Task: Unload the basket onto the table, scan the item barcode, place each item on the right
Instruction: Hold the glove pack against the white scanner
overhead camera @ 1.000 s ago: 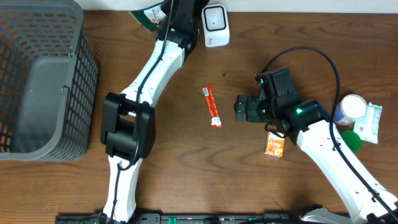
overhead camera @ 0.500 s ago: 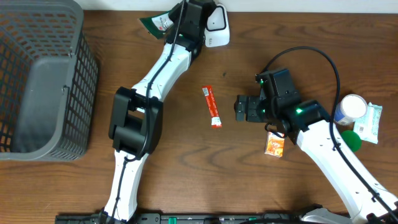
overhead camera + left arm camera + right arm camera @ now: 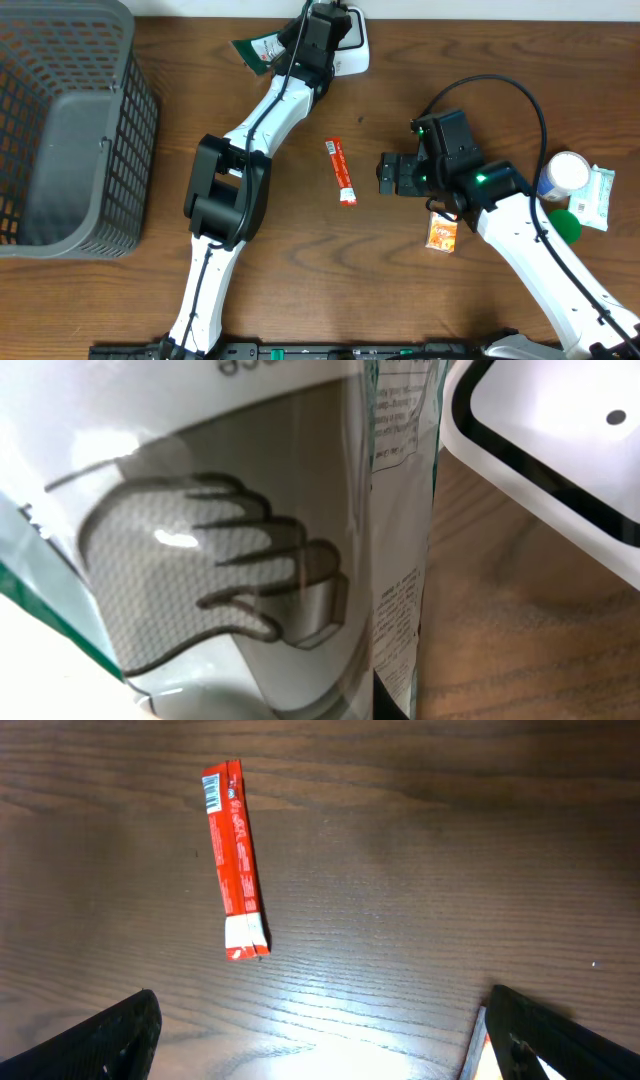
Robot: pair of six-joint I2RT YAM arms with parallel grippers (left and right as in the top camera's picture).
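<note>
My left gripper (image 3: 290, 45) is at the table's back edge, shut on a green-and-white package (image 3: 255, 48). Just to its right lies the white barcode scanner (image 3: 352, 45). In the left wrist view the package (image 3: 200, 560), printed with a glove drawing, fills the frame and hides the fingers; the scanner (image 3: 560, 430) shows at the top right, close beside the package's edge. My right gripper (image 3: 392, 175) hangs open over the table's middle, nothing between its fingers (image 3: 110, 1040). A red stick packet (image 3: 341, 172) lies just left of it, flat on the wood (image 3: 235, 870).
A grey mesh basket (image 3: 60, 130) stands at the left. An orange packet (image 3: 442, 234) lies under the right arm. A white-lidded can (image 3: 565, 172), a pale packet (image 3: 598, 195) and a green item (image 3: 566, 225) sit at the right edge.
The left arm has swung to the right along the back edge, carrying the package closer to the scanner. The right arm and the red stick packet have not moved.
</note>
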